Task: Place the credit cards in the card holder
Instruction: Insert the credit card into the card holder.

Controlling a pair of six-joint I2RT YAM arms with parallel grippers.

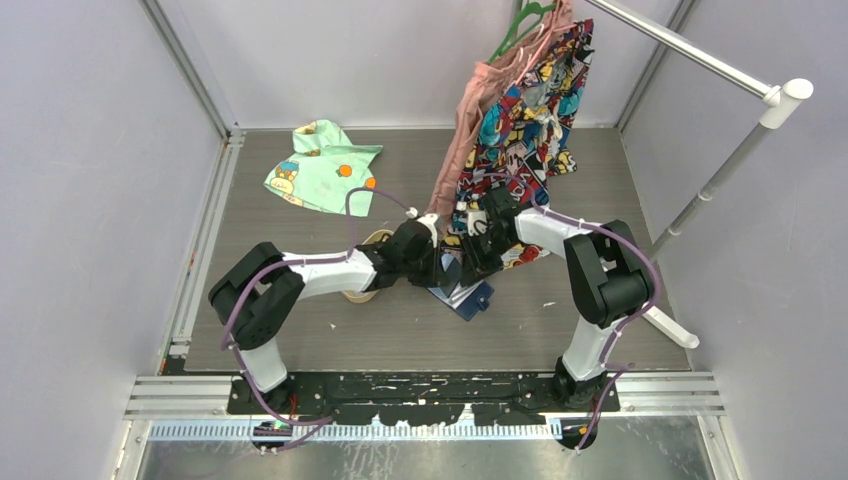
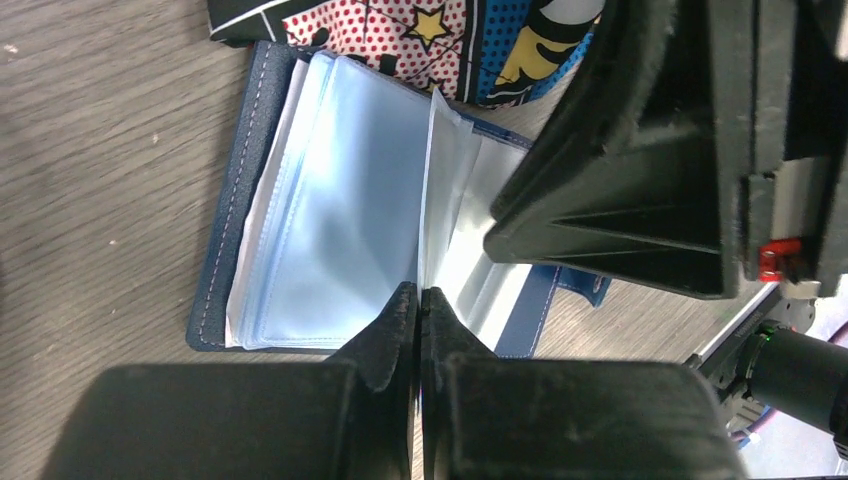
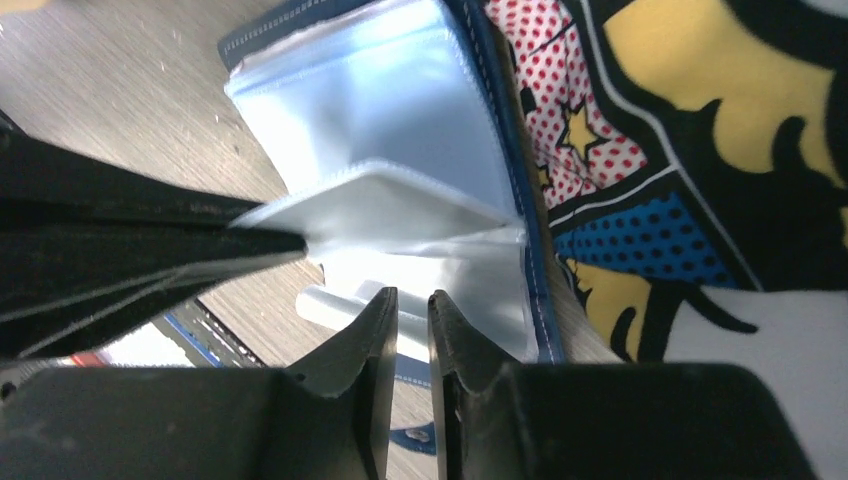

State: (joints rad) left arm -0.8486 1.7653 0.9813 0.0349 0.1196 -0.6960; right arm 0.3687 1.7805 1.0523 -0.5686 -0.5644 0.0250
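Navy, leather-like card holder [image 1: 474, 299] lies open near the middle of the table [image 1: 400, 330], largely covered from above by both wrists. The left gripper [image 2: 420, 300] is clenched on one clear sleeve [image 2: 445, 170], which stands upright. The right gripper [image 3: 410, 310] shows a narrow gap over the pale pockets; whether it grasps anything cannot be told. Comic-print cloth [image 2: 420, 30] meets the holder's edge at 12 o'clock in the left wrist view. A tan tray [image 1: 360, 296], at 9 o'clock of the holder, is mostly hidden under the left arm. The credit cards cannot be made out.
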